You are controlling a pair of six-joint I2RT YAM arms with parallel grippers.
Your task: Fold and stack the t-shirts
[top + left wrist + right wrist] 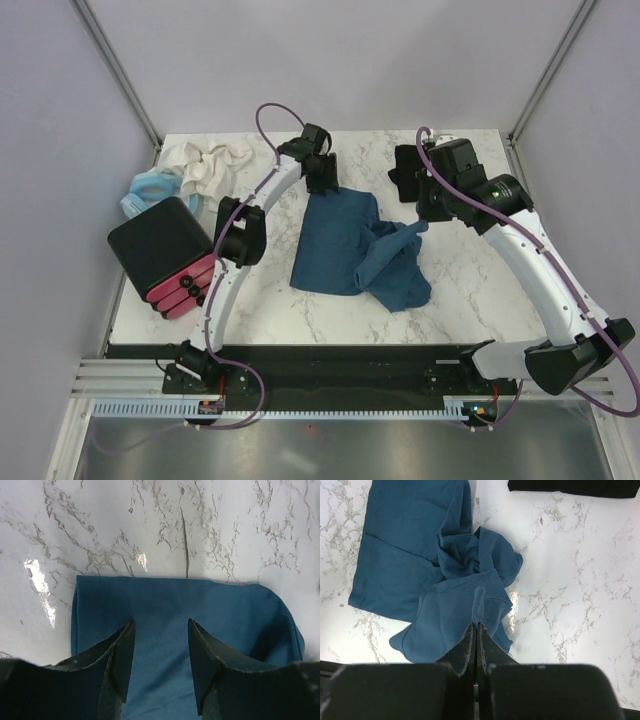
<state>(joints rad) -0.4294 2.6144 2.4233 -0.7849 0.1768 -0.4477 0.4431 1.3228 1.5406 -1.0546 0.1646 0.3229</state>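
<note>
The dark teal-blue t-shirt (345,245) lies partly folded in the middle of the table, flat on its left and bunched on its right. My left gripper (322,182) is open over the shirt's flat far edge (165,600), with cloth showing between its fingers (120,655). My right gripper (426,218) is shut on a pinched fold of the teal shirt (470,565) at its right corner and holds it raised off the table. The black t-shirt (405,172) lies folded at the back, behind the right wrist, and its edge shows in the right wrist view (570,485).
A black box with pink-red items (160,245) stands at the left edge. A white crumpled cloth (212,165) and a pale blue ring-shaped item (150,190) lie at the back left. Bare marble (470,280) shows to the right of the teal shirt.
</note>
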